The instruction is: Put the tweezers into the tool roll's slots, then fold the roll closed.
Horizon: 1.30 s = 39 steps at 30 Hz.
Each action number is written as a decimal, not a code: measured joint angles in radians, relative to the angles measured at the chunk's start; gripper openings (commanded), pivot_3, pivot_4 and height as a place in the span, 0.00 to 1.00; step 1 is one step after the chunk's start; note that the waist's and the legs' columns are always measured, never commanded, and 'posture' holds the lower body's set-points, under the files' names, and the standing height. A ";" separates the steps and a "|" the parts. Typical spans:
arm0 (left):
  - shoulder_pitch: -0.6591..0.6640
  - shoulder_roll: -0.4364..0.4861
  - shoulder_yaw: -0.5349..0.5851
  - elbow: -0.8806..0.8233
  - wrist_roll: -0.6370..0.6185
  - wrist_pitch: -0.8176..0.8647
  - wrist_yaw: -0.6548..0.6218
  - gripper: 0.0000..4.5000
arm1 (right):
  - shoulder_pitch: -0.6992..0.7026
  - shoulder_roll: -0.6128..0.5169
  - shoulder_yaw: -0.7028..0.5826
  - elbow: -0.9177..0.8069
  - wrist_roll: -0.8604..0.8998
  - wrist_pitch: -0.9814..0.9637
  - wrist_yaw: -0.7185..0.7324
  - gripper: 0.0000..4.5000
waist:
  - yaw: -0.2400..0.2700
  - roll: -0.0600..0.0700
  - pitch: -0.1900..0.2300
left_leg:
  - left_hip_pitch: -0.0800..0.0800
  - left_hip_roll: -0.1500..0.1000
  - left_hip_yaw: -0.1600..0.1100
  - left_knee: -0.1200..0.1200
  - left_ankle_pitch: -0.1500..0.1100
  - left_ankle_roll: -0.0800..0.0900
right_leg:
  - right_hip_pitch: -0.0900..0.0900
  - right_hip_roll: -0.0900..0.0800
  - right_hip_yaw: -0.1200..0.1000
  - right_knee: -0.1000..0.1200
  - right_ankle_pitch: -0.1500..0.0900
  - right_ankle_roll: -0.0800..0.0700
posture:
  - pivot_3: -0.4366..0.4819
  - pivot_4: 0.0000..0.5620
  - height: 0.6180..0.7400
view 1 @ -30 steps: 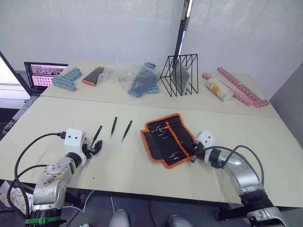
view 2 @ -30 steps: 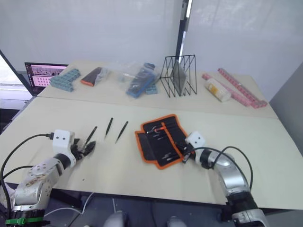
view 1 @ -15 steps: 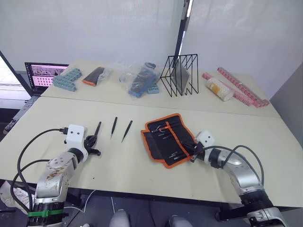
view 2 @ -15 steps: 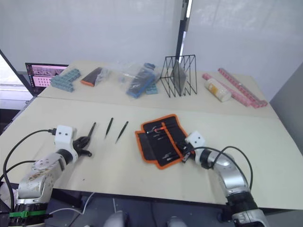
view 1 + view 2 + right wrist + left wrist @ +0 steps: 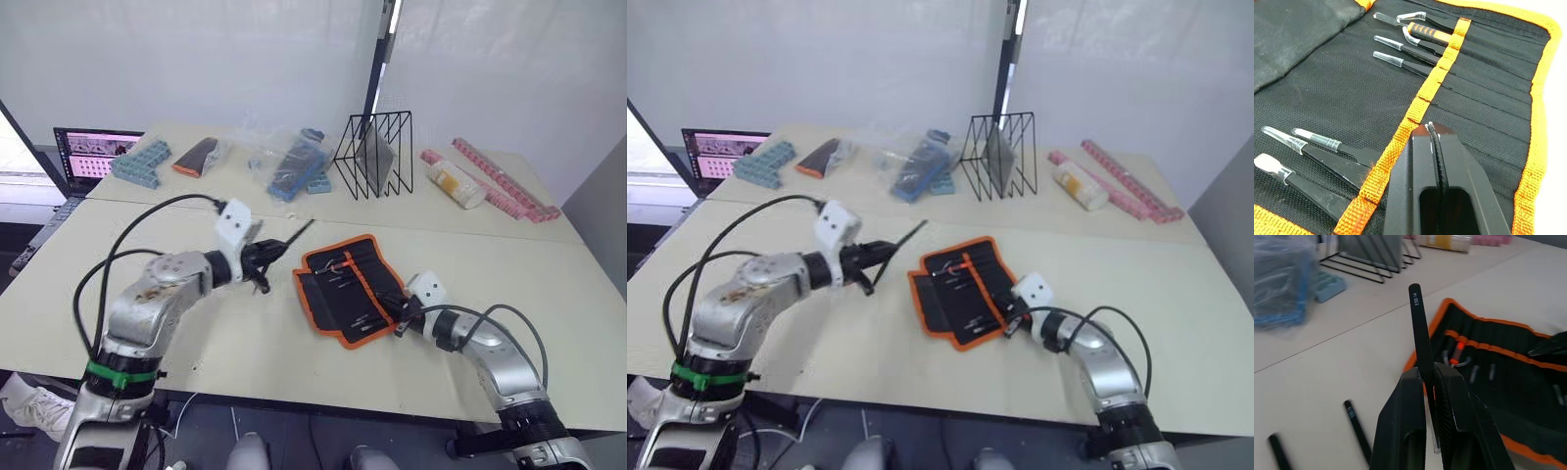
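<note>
While the left gripper [image 5: 1422, 382] clamps one of the tweezers [image 5: 1419, 328] above the table [image 5: 245, 343], the right gripper [image 5: 1432, 134] rests closed on the open tool roll [image 5: 348, 286], whose slots [image 5: 1484, 117] already hold several tweezers.

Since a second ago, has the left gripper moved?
Yes. The left gripper, shut on a tweezer, swung in from the near left toward the tool roll.

Two pale beige tables [image 5: 294, 343] stand edge to edge before white walls [image 5: 196, 59]. A dark vertical post [image 5: 375, 59] rises at the far side, centre.
</note>
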 measured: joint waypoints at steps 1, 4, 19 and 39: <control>-0.037 0.008 -0.047 0.017 0.017 -0.002 -0.032 0.01 | 0.007 0.002 -0.005 -0.007 0.001 0.000 -0.003 0.00 | 0.000 0.001 0.001 | 0.000 0.000 0.000 0.000 0.000 0.000 | 0.000 0.000 0.000 0.000 0.000 0.000 | 0.48 0.27 0.78; -0.091 0.008 -0.147 0.071 0.057 -0.011 -0.099 0.01 | 0.018 0.006 -0.016 -0.026 0.011 0.000 -0.009 0.00 | 0.000 0.005 0.003 | -0.001 -0.001 0.000 0.000 0.000 0.000 | 0.000 0.000 0.001 0.000 0.000 0.001 | 0.48 0.27 0.78; -0.242 -0.093 -0.379 0.313 0.229 -0.046 -0.245 0.01 | 0.053 0.017 -0.034 -0.073 0.021 0.008 -0.028 0.00 | 0.002 0.011 0.007 | -0.006 -0.001 -0.003 0.002 0.000 0.001 | -0.003 0.001 0.001 0.001 -0.001 0.001 | 0.48 0.27 0.78; -0.247 -0.129 -0.399 0.363 0.318 -0.077 -0.301 0.01 | 0.062 0.023 -0.036 -0.080 0.020 0.008 -0.044 0.00 | 0.003 0.011 0.007 | -0.007 -0.001 -0.004 0.002 0.000 0.001 | -0.003 0.001 0.001 0.001 -0.001 0.001 | 0.48 0.27 0.78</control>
